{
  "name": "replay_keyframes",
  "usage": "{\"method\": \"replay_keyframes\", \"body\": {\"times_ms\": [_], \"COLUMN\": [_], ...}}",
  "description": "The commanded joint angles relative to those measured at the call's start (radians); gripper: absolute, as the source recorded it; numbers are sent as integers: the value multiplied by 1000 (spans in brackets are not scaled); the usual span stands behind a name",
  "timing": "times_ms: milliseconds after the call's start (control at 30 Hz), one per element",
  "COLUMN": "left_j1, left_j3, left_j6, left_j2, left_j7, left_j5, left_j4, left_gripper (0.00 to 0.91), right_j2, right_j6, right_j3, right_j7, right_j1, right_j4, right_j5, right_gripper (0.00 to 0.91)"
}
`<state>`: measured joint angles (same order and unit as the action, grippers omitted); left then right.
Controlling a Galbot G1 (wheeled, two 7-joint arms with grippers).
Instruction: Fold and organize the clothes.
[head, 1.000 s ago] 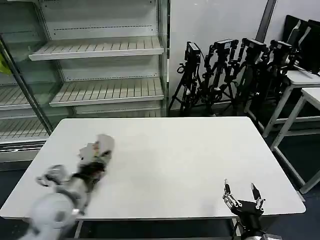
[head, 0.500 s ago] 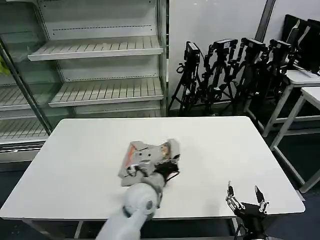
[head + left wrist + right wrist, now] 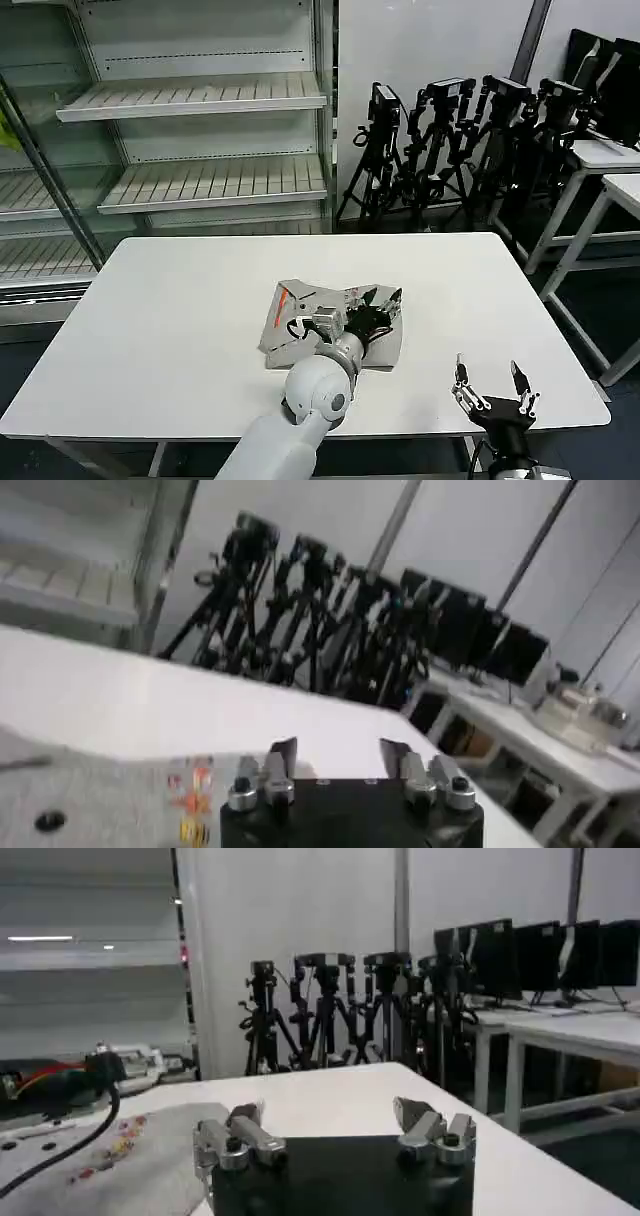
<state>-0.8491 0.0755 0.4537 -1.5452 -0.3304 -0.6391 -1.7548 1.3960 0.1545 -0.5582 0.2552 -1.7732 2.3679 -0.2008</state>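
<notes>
Over on the left, behind the white table [image 3: 150, 300], stands an open shelving unit [image 3: 200, 100] with pale slatted shelves. The left arm [image 3: 310, 400] reaches from the near edge in over the middle of the table, and its left claw [image 3: 385, 303] sits above the far-right part of the grey T-shirt [image 3: 290, 325]. From the left wrist camera that claw [image 3: 338, 758] has its two dark fingers spread with a clear gap between them and nothing held; the shirt cloth [image 3: 120, 800] lies just below and to the side, with its small coloured print [image 3: 190, 800] showing.

The T-shirt lies roughly in the centre of the table, a little nearer the front edge than the back, bunched into a compact, uneven folded shape. An orange-red patch [image 3: 283, 297] shows at its far-left corner.

Farther right, at the front right corner of the table, the right claw [image 3: 497, 395] hangs at the table's front edge, well apart from the shirt, pointing forward with its fingers splayed wide. From its own wrist camera the right claw [image 3: 335, 1123] is likewise spread and empty, with the shirt [image 3: 110, 1163] lying on the table beyond it.

Behind the table on the right stands a cluster of black tripods [image 3: 460, 140], and past them white side tables [image 3: 610, 175] at the right edge.
</notes>
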Motion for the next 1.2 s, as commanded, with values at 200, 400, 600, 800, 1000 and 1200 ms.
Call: {"method": "replay_keyframes", "body": {"times_ms": [200,400,600,800,1000,1200], "left_j1": [-320,-617,-723,-761,-783,-799], "left_j3": [-234,-408,-456,-455,-446,-446], "left_j6": [-184,-262,-291,-299,-319,-321], "left_j2": [203,224,211,205,194,189], "left_j7": [89,98,99,111,112,117], "left_j5": [337,465,530,602,650,663], "left_j4": [-369,-498,-559,-575,-585,-598], "left_gripper": [907,907,907,907,907,907], "right_j2": [-14,-26,-31,-30,-32,-48], "right_j6": [-34,-26,-38,-47,-56,-79], "right_j3": [1,9,24,27,33,28], "right_j7": [-56,-91,-82,-75,-70,-64], "right_j1": [25,21,38,39,32,23], "right_j4": [-3,4,-17,-27,-22,-16], "right_j5": [61,89,133,145,145,149], "right_gripper": [907,907,907,907,907,907]}}
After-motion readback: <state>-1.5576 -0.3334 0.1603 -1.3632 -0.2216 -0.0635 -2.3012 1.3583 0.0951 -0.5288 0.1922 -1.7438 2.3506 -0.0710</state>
